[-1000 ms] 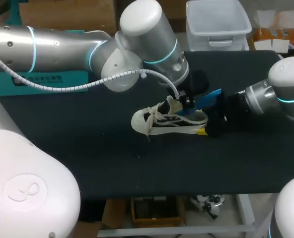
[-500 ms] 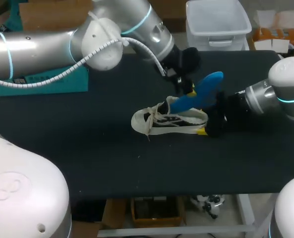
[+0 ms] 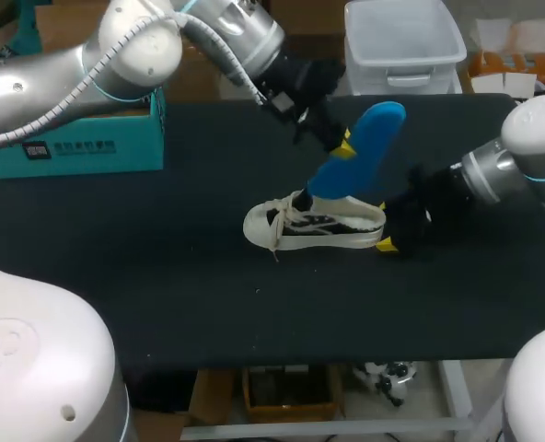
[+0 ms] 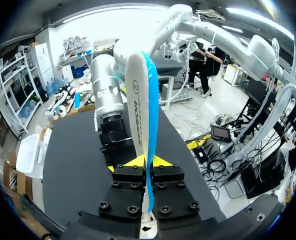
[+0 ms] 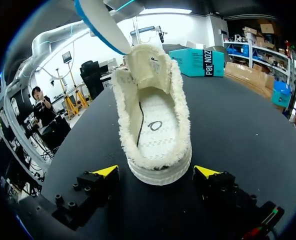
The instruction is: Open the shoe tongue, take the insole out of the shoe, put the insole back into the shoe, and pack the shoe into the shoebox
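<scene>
The left hand (image 3: pixel 339 145) pinches the blue insole (image 3: pixel 360 147) edge-on between its fingers and holds it tilted above the shoe (image 3: pixel 314 223), the insole's lower end just by the raised tongue. The right hand (image 5: pixel 158 172) is spread, one finger on either side of the heel, apart from it. The shoe stands upright mid-table (image 3: pixel 162 267) on the dark top, the teal shoebox (image 3: pixel 79 147) well apart at the far left.
</scene>
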### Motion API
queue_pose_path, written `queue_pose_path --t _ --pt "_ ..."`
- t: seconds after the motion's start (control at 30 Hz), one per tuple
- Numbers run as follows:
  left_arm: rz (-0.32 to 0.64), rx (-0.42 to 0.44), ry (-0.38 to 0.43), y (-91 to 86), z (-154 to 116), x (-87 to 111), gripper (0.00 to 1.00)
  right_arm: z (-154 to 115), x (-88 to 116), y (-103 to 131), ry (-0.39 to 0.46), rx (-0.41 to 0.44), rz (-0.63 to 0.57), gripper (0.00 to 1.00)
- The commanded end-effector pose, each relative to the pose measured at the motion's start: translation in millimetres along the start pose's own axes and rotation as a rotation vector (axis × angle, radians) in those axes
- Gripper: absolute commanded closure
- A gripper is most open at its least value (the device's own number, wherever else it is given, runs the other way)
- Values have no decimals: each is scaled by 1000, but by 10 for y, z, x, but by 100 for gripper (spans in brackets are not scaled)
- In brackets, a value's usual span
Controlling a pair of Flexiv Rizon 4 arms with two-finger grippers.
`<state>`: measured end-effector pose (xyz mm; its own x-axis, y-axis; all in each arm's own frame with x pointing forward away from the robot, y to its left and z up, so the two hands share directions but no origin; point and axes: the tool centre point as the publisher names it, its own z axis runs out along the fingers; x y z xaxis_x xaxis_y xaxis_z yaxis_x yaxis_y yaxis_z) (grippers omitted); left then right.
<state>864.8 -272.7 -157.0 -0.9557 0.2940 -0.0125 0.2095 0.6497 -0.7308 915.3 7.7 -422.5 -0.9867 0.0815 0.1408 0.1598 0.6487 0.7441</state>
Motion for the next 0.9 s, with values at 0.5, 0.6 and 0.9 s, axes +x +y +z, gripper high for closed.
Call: queue_pose_path --t 0.5,0.6,0.9 --pt "-6 80 -4 297 -721 272 100 -600 -160 536 13 388 -49 0" --pt "-37 75 -13 461 -824 295 100 -582 -197 669 8 480 -52 0" --pt "-97 94 -29 963 -1186 433 100 -458 -271 999 -13 662 -70 0"
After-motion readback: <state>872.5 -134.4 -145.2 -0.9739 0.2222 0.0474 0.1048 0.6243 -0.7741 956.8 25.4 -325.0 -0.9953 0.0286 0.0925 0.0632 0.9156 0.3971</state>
